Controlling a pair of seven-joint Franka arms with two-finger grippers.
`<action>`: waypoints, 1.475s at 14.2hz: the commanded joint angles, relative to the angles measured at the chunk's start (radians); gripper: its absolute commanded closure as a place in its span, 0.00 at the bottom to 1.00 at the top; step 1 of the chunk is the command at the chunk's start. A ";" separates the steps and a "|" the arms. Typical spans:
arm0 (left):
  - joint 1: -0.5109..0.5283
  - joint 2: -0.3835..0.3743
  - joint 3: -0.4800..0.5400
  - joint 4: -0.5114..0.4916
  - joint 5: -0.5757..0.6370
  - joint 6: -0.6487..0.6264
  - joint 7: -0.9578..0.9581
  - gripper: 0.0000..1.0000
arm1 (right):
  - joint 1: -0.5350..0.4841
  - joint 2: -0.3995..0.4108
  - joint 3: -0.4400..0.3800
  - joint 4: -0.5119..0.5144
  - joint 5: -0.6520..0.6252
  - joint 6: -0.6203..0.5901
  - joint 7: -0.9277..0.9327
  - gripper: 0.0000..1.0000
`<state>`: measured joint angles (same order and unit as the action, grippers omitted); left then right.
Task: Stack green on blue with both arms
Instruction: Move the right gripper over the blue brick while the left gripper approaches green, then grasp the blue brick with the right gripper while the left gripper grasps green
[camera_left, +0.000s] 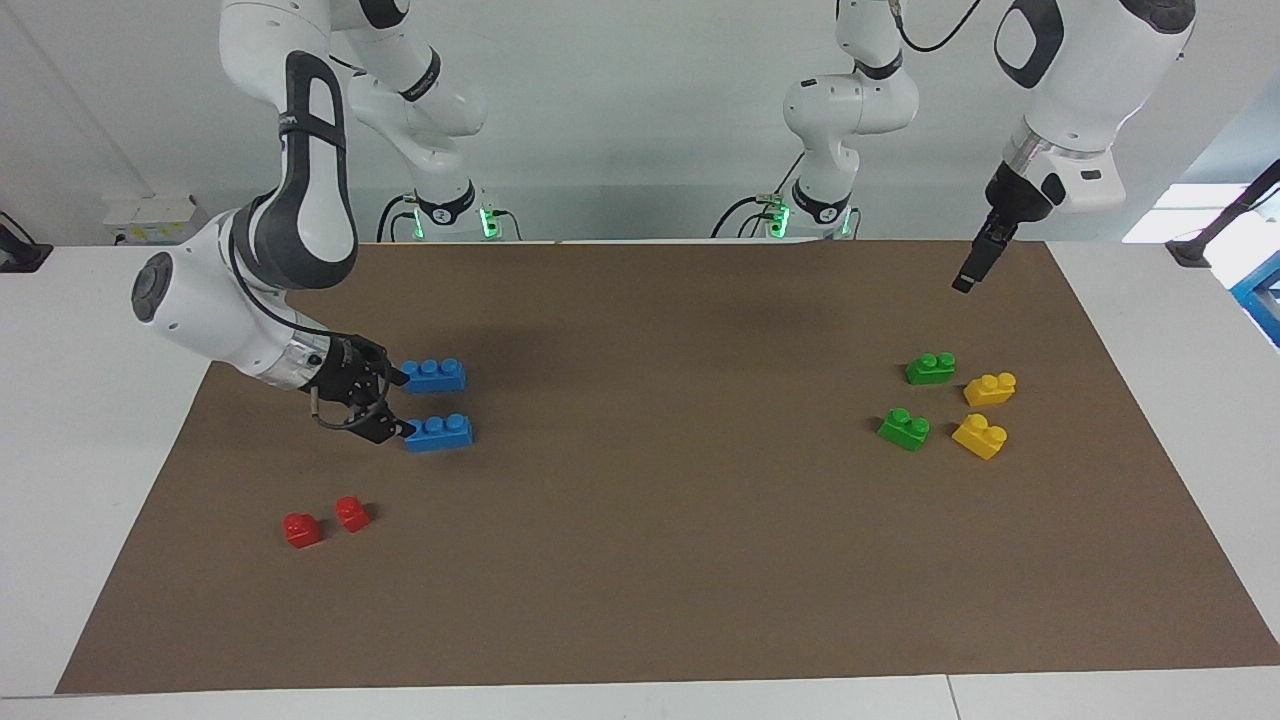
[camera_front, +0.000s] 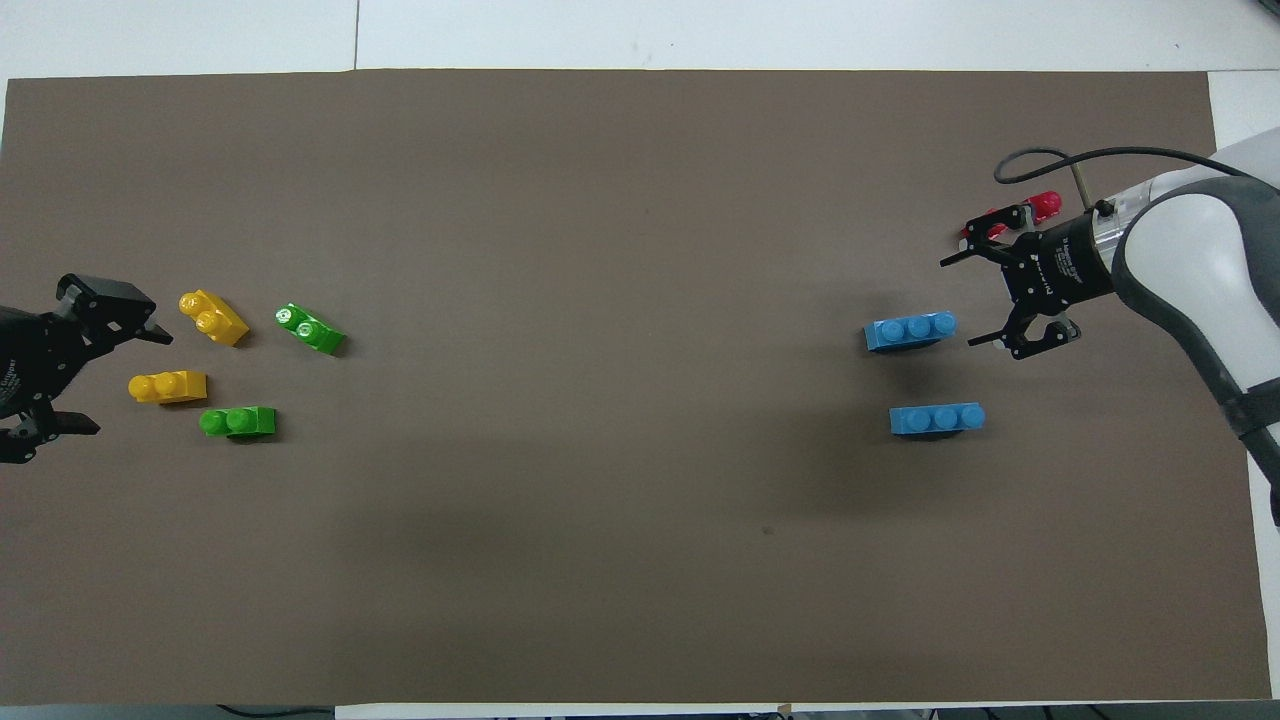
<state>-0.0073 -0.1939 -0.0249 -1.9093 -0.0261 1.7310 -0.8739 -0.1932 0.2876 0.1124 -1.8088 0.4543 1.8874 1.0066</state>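
Two blue bricks (camera_left: 433, 375) (camera_left: 438, 432) lie side by side toward the right arm's end of the mat, also seen from above (camera_front: 910, 330) (camera_front: 937, 418). My right gripper (camera_left: 401, 405) (camera_front: 958, 303) hangs open and low at their ends, holding nothing. Two green bricks (camera_left: 930, 368) (camera_left: 904, 429) rest toward the left arm's end (camera_front: 310, 329) (camera_front: 238, 422). The left gripper (camera_left: 966, 278) (camera_front: 130, 382) is raised and open, empty, over the mat's edge beside the yellow bricks.
Two yellow bricks (camera_left: 990, 388) (camera_left: 980, 436) lie beside the green ones, closer to the left arm's end. Two small red bricks (camera_left: 301, 529) (camera_left: 351, 513) sit farther from the robots than the blue ones. A brown mat (camera_left: 660, 560) covers the white table.
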 joint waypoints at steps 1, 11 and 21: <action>-0.006 -0.022 0.007 -0.060 -0.015 0.045 -0.055 0.00 | -0.032 0.033 0.009 -0.003 0.029 -0.013 -0.074 0.04; -0.022 0.180 0.007 -0.119 -0.014 0.327 -0.277 0.00 | -0.048 0.093 0.009 -0.015 0.060 0.018 -0.095 0.04; -0.019 0.387 0.005 -0.057 -0.014 0.433 -0.211 0.00 | -0.048 0.123 0.007 -0.044 0.098 0.099 -0.100 0.04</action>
<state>-0.0197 0.1529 -0.0267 -1.9920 -0.0266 2.1418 -1.1104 -0.2273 0.4102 0.1119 -1.8327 0.5128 1.9517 0.9266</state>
